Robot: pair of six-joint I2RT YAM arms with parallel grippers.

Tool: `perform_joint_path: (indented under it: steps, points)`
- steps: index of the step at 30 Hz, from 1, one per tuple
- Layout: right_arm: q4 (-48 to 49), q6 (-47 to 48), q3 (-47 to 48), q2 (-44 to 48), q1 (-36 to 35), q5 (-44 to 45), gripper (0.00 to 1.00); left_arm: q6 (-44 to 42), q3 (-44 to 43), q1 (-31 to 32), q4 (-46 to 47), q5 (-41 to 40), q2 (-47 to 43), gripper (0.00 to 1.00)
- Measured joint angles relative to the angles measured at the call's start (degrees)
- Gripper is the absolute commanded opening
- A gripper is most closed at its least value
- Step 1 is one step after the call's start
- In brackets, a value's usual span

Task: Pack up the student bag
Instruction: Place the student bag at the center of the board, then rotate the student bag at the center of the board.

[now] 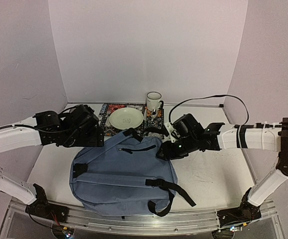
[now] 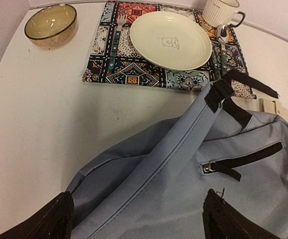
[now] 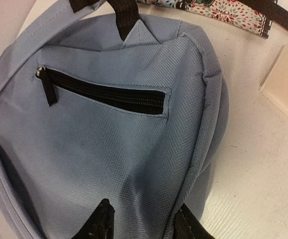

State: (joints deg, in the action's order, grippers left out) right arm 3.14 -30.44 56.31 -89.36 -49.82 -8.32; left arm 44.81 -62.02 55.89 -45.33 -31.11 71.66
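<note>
White table bears the student bag, top flanked by left hand and right hand.

Back wall: standing plain and pale behind the desk.
Side walls: closing in on the left and right.
Desk: lying white, showing faint scuffs.
Metal rail: running along the near edge.
Light: falling evenly, casting soft shadows.

the bag lies flat on the table, near the front. behind it is a mat with a plate on it, a fork left of the plate, a spoon right. a mug stands at the mat's far right corner, a bowl left of the mat.
</note>
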Motion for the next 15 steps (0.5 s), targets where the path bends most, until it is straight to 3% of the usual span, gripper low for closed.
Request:
perform_joint_path:
  steps: [7, 15]
  points:
    - [-5.20, 3.54, 7.68, -0.10, -0.88, 2.58, 0.56, -4.37, 3.89, -6.89, 8.40, 8.54, 2.93, 0.92]
    - [-5.02, 8.21, 18.85, -5.96, -1.72, 3.62, 0.65, -4.95, 7.89, -8.45, 12.92, 14.66, 4.61, 0.92]
